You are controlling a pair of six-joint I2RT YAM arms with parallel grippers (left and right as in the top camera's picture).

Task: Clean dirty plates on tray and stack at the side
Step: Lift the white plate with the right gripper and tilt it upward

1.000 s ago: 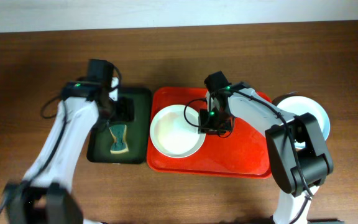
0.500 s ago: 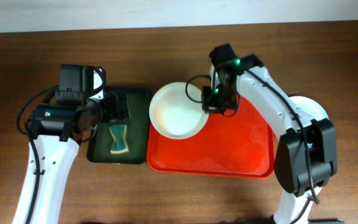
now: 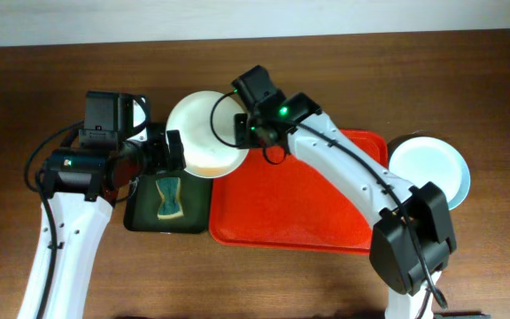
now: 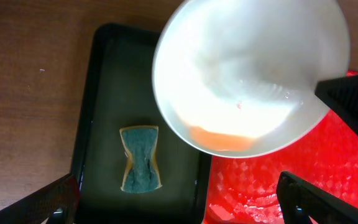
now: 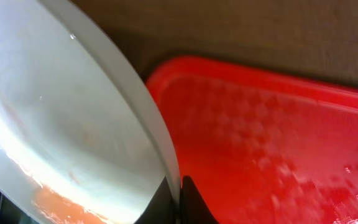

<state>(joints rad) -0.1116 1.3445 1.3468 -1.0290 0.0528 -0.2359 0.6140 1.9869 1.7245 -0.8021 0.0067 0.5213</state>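
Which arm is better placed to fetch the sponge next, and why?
Left: the left pincer, open, hangs above the sponge, while the right pincer is busy gripping the plate by its rim.

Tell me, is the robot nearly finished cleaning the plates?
Nearly. Done: a stack of plates sits beside the red tray, which is bare. In hand: the right gripper holds the last white plate by its rim above the green tray with the sponge. Left: wiping that plate and adding it to the stack.

Hiding a corner of the dark green tray [image 4: 98,124] beneath the white plate [image 4: 247,68]; cropping that plate at the right wrist view's left edge.
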